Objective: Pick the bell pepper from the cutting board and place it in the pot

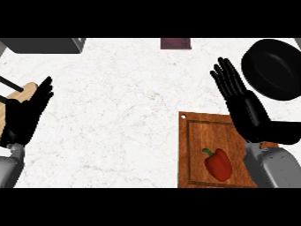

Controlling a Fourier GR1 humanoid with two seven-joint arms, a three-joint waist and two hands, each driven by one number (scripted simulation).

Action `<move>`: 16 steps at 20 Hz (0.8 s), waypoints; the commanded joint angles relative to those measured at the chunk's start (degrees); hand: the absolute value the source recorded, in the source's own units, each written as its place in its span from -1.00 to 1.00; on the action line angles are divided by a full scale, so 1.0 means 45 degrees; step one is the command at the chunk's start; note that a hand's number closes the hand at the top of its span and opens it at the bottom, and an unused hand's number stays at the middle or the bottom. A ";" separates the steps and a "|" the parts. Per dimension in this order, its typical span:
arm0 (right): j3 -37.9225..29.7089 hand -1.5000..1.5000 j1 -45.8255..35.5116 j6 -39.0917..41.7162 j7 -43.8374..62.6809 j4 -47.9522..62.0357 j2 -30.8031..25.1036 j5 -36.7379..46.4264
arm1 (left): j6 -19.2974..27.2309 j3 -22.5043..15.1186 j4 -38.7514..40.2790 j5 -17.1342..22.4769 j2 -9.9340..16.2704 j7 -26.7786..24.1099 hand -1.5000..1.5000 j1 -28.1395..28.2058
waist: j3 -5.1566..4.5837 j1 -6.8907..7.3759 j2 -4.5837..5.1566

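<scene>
Bell pepper (218, 164) sitting on the cutting board (195, 145)
Right hand (247, 110) flat-fingered above it beside the pot (278, 69); left hand (25, 114) open too.

**Even, soft light over a pale counter**

Light falls flat and bright across the white counter (114, 110), with no glare. The black pot (278, 69) shows almost no shine and its inside reads as one dark mass. Shadows are faint. Nothing looks bent toward the edges.
</scene>
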 commanded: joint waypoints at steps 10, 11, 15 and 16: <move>-0.0030 -1.00 -0.3488 0.8686 -0.3265 0.1850 -0.4861 0.0624 | 0.0909 0.0954 -0.1527 0.1484 -0.2185 -0.1447 0.00 -0.2083 | -0.0056 0.0546 0.0104; 0.0241 -1.00 -0.3716 0.9273 -0.3975 0.1725 -0.5114 0.1117 | 0.0885 0.0917 -0.1462 0.1314 -0.2201 -0.1929 0.00 -0.1874 | -0.0058 0.0666 0.0129; -0.0024 -1.00 -0.3243 1.0827 -0.8022 0.2379 -0.5898 0.2315 | 0.0948 0.0766 -0.1651 0.1317 -0.2409 -0.1859 0.00 -0.1446 | -0.0010 0.0555 0.0074; 0.0036 -1.00 -0.3412 1.0796 -0.8561 0.2431 -0.6092 0.2704 | 0.0750 0.1066 -0.1755 0.1486 -0.2099 -0.1852 0.00 -0.1629 | -0.0013 0.0634 0.0066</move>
